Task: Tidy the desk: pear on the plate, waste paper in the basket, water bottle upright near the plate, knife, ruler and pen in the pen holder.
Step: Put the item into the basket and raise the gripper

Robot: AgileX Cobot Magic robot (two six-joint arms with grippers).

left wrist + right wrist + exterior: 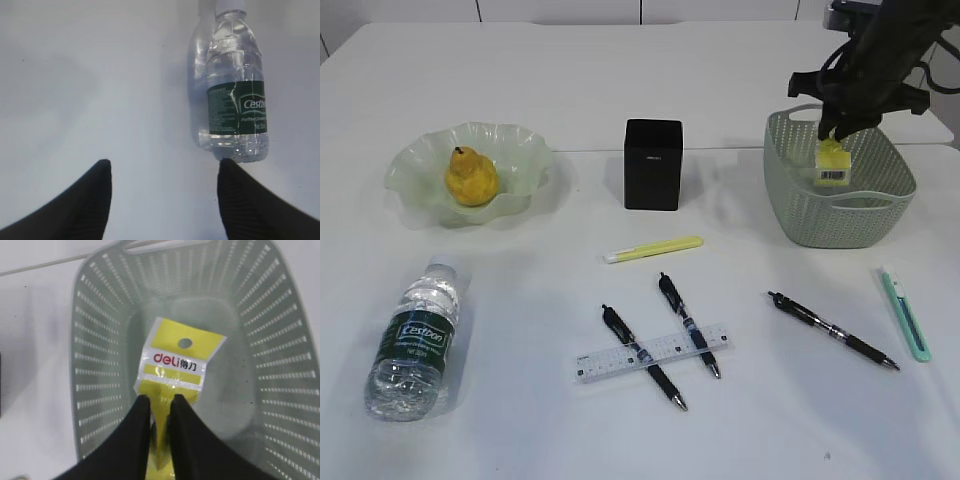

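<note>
Yellow packet: the waste paper (176, 371), a yellow and white wrapper, hangs over the inside of the green basket (790, 215), not yet on its floor.
Right gripper (160, 407): its two black fingers sit close on either side of the packet's top end, pinching it lightly; whether they have begun to let go I cannot tell.
Left gripper (162, 177): jaws spread wide, holding nothing, hovering just short of the bottle's base.
Water bottle (412, 342): lying on its side near the front left, below the plate (415, 170).
Pear (471, 177): already on the plate.
Pen holder (653, 164): black box behind the middle, nothing visibly in it.
Loose items: ruler (653, 353), three pens, a yellow marker and the knife (904, 313) lie on the table.
Step in hand: dropping the paper into the basket, I'd say.
Next move: open the fingers fully, lift clear of the basket rim.
</note>
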